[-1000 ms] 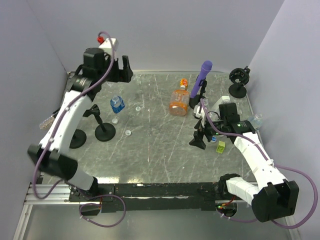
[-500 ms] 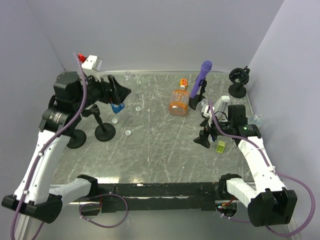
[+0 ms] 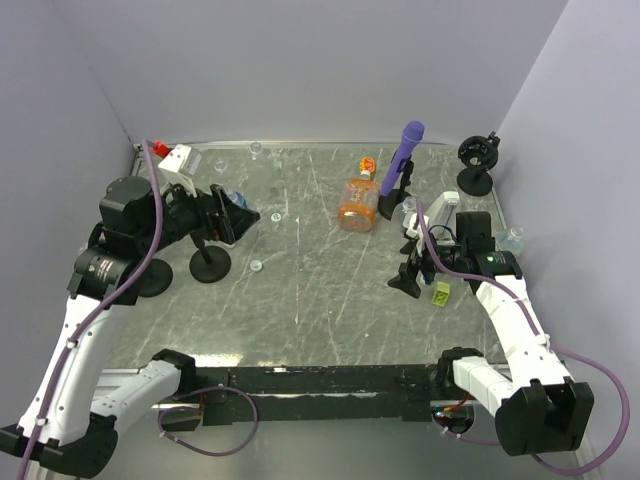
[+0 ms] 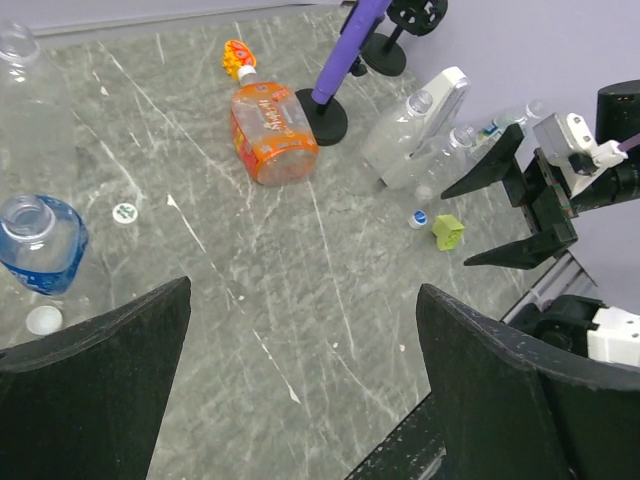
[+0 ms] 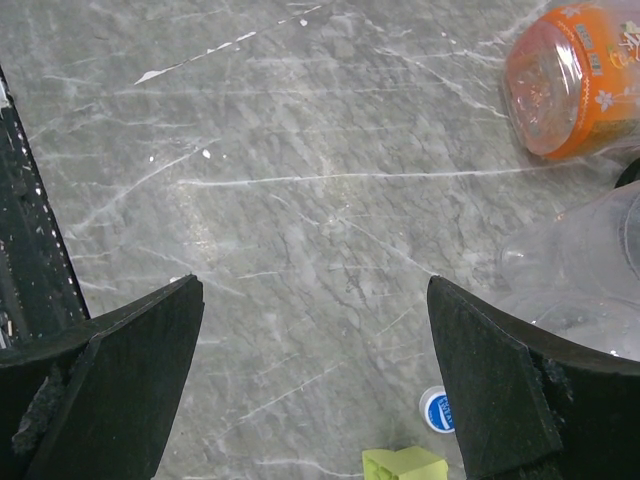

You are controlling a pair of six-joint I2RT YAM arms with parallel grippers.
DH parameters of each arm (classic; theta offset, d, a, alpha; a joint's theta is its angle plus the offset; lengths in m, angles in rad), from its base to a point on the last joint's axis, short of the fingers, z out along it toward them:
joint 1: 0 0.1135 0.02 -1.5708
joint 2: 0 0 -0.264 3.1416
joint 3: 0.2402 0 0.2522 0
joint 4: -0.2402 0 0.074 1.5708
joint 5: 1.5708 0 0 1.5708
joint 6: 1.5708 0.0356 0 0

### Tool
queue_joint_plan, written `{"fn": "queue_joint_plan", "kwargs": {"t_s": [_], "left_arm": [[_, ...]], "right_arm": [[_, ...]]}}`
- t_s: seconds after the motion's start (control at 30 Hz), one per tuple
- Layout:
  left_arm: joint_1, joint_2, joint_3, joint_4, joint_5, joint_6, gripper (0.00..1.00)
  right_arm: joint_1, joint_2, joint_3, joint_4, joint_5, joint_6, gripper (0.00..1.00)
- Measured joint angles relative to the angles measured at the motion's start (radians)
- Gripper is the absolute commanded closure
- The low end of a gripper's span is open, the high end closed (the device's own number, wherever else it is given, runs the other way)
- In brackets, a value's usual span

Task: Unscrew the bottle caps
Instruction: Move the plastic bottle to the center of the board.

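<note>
Orange bottle (image 4: 272, 135) lies down, apparently capped

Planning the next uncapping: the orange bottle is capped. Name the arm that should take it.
Likely right. The right gripper, open, sits nearer the orange bottle, seen just ahead in its wrist view; the left gripper, also open, is farther off.

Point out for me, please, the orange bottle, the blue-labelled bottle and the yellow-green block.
orange bottle (image 4: 272, 135), left wrist view, on the middle of its body.
blue-labelled bottle (image 4: 45, 258), left wrist view, on the blue label.
yellow-green block (image 4: 449, 231), left wrist view, on its top face.
</note>
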Motion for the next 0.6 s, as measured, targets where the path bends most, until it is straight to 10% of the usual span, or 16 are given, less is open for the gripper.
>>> {"fn": "queue_joint_plan", "kwargs": {"t_s": [0.3,0.6], "left_arm": [[-0.054,-0.04,-0.076,0.048,0.004,-0.067,0.03],[-0.453,0.098,-0.055,0.05,-0.259,-0.104,0.03]], "right_arm": [[0.0,-0.006,0.001,-0.012,-0.029,0.0,0.01],[0.013,-0.02,0.005,-0.048,-0.057,-0.01,0.01]]}}
